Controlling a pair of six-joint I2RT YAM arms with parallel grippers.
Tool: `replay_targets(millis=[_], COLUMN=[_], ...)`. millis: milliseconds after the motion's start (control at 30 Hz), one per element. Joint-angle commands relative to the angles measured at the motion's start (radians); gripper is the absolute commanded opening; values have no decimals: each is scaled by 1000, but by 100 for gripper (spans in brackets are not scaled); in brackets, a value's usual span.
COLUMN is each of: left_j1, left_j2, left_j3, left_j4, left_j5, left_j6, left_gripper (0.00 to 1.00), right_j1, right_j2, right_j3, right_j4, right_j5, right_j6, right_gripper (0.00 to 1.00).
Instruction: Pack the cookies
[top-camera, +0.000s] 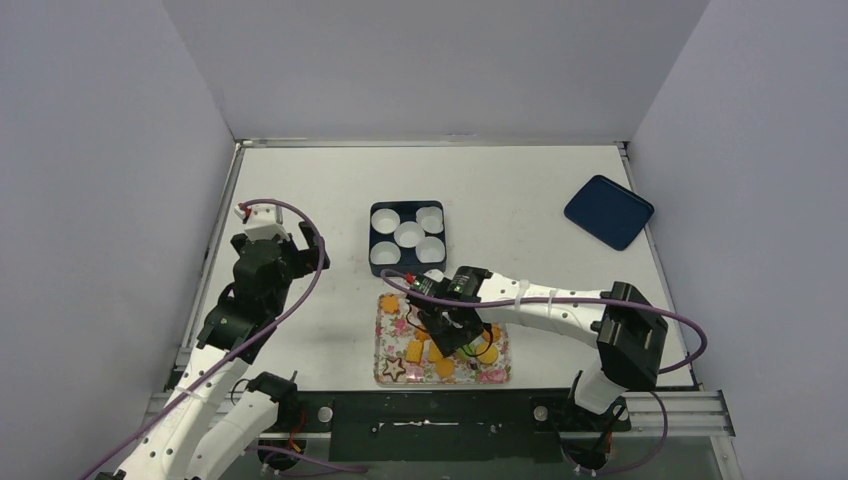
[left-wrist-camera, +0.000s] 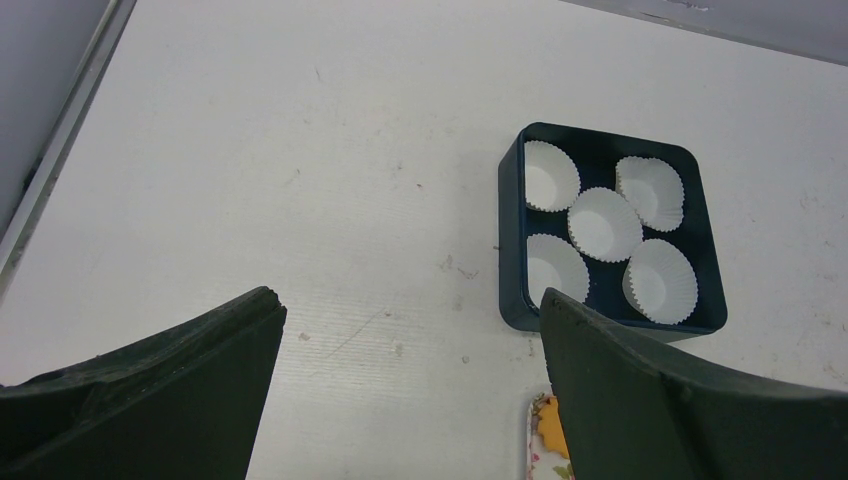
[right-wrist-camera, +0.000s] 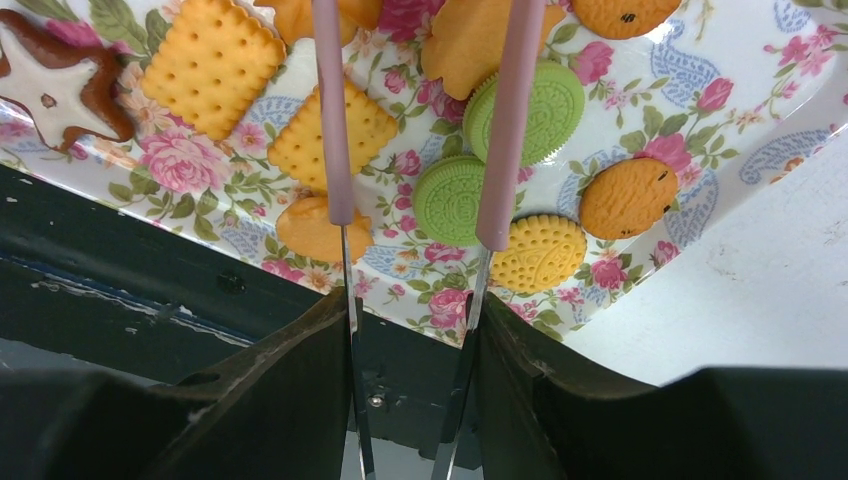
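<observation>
Currently I'm running the pick step. The right gripper (right-wrist-camera: 410, 320) is clamping a pair of tweezers (right-wrist-camera: 333, 110), squeezing the metal arms partway, and hanging low over the floral tray (right-wrist-camera: 700, 90). The cookies (right-wrist-camera: 210, 65) are lying on that tray, right under and ahead of its fingers. None is sitting in a cup yet. The tweezers' tips are running off the top of the wrist view, so I can't tell if they're pinching anything. One green round (right-wrist-camera: 450, 198) is lying between the two prongs.

The left gripper (left-wrist-camera: 410, 300) is hanging with jaws wide apart and empty, and the dark blue box (left-wrist-camera: 512, 250) is sitting ahead and to its right.

Next move, as I'm judging it: settle the tips around one cookie, squeeze, lift, then carry it over to a paper cup (left-wrist-camera: 605, 222).

Counting:
- One box, five paper cups, one tray and one pair of tweezers.
- One blue lid (top-camera: 608, 211), well apart from both grippers.
- Cookies under the right wrist: one brown star (right-wrist-camera: 50, 90), two orange squares, two green rounds, four orange-yellow rounds and two cut-off flower shapes.
- More are lying outside that view, so I'm giving no total.
</observation>
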Motion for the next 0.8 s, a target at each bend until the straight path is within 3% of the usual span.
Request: replay_targets(millis=[0, 200, 567, 767], left_j1=[-5, -4, -4, -4], left_j2=[-9, -10, -11, -10], left_j3=[8, 9, 10, 9], left_j4=[11, 12, 9, 9], left_j5=[-20, -23, -28, -26], left_j6=[11, 11, 12, 10], left_gripper=[97, 97, 97, 97], right_j1=[-13, -15, -9, -15], right_j2=[3, 20, -15, -52], right_j3=[51, 67, 99, 105], right_j4=[-22, -35, -37, -34], right_j5=[1, 3, 17, 2], right_j6=[-15, -29, -51, -77], right_gripper=[42, 39, 23, 19])
